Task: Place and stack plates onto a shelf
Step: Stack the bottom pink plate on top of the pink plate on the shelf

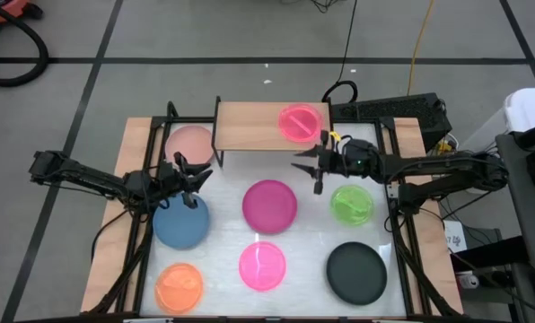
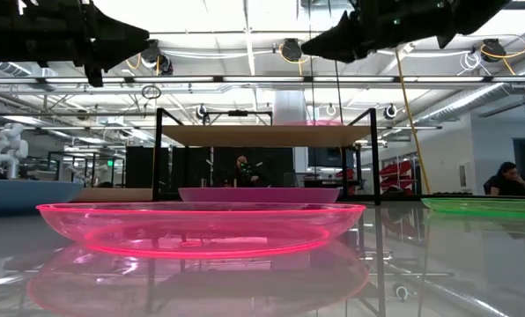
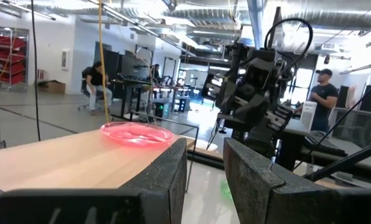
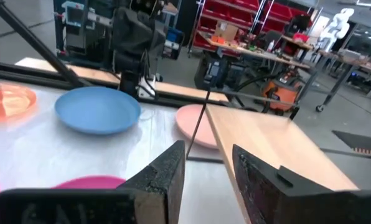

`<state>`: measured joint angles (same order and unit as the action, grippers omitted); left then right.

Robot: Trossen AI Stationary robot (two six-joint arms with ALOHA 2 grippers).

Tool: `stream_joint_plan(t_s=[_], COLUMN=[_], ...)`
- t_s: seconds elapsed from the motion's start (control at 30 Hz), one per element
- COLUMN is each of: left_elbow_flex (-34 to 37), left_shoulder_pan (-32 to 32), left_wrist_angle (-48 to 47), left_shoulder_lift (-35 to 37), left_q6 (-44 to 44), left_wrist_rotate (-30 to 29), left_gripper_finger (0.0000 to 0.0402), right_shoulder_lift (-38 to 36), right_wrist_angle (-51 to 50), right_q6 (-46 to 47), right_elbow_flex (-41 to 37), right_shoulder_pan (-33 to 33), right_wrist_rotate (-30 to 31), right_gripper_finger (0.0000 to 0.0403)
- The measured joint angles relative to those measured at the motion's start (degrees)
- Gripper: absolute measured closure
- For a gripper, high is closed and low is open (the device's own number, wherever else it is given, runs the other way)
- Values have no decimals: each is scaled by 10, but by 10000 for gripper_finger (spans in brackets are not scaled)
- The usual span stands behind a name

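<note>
The light-wood shelf point(image 1: 249, 127) stands at the table's far edge, and one neon pink plate point(image 1: 301, 122) lies on its right half. The salmon plate point(image 1: 191, 144) lies on the table by the shelf's left end. Blue point(image 1: 179, 222), magenta point(image 1: 269, 205), green point(image 1: 351, 204), neon pink point(image 1: 262, 266), orange point(image 1: 179, 285) and black point(image 1: 356, 272) plates lie flat on the table. My left gripper point(image 1: 196, 178) hovers open between the salmon and blue plates. My right gripper point(image 1: 305, 169) hovers open in front of the shelf, near the green plate. Neither holds anything.
Black frame rails run along the table's left and right sides point(image 1: 398, 224). The shelf's thin black legs point(image 2: 159, 154) stand at the far edge, with room under the board. The two arms face each other across the table's middle. People sit in the room behind.
</note>
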<state>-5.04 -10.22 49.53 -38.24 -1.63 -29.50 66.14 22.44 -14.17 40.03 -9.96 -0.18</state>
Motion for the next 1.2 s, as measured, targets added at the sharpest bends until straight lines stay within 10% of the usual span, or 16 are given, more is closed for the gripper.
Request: stream_joint_plan(t_s=[0.63, 1.2], left_elbow_flex=[0, 0], left_shoulder_pan=[0, 0], left_wrist_angle=[17, 38], left_shoulder_lift=[2, 4], left_q6=[163, 32], left_wrist_rotate=[-2, 22], left_gripper_finger=[291, 291], right_shoulder_lift=[0, 0], right_wrist_angle=[-11, -9], right_q6=[-28, -28], right_elbow_flex=[-10, -10], right_shoulder_pan=[-1, -1], right_wrist_rotate=[1, 1], right_gripper_finger=[287, 287])
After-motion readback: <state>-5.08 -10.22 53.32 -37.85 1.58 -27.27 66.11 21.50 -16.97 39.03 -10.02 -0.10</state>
